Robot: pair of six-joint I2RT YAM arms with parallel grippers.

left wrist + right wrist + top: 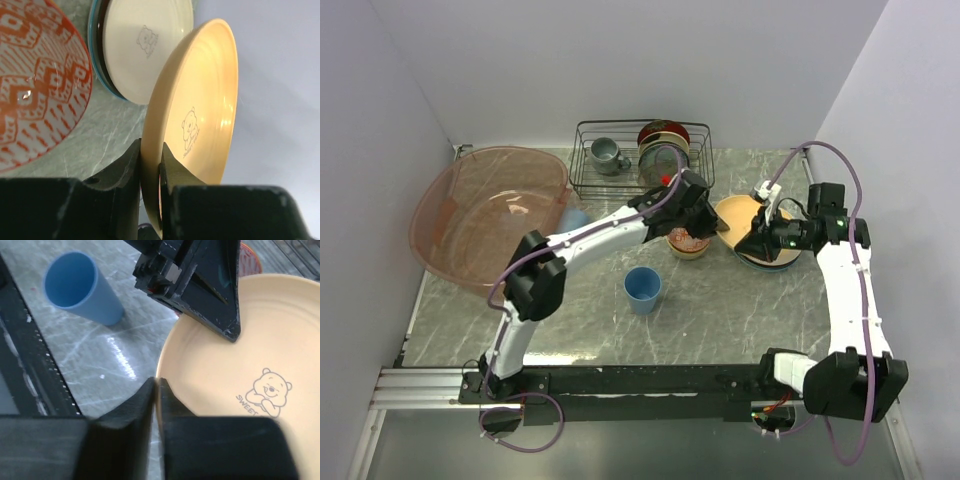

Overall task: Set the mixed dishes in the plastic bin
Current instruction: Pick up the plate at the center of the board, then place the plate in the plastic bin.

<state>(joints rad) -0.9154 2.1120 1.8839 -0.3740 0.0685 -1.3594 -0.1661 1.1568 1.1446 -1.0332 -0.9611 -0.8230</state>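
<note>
My left gripper (710, 222) (150, 155) is shut on the rim of the orange-yellow plate (735, 213) (200, 110), which has a bear print, and holds it tilted on edge above the table. The right wrist view shows that plate (240, 355) face-on, with the left gripper's fingers (210, 300) on its far rim. My right gripper (753, 240) (157, 382) is shut, its tips at the plate's near rim, holding it too. The red-patterned bowl (688, 243) (35, 85) sits under the left gripper. A cream dish on a blue-rimmed one (772, 257) (145, 45) lies beside it. The pinkish bin (470, 250) stands far left.
A light-blue cup (642, 290) (80, 287) stands upright mid-table. A second light-blue cup (575, 215) sits against the bin's right wall. The black wire rack (640, 155) with a grey mug and upright plates stands at the back. Walls close in on both sides.
</note>
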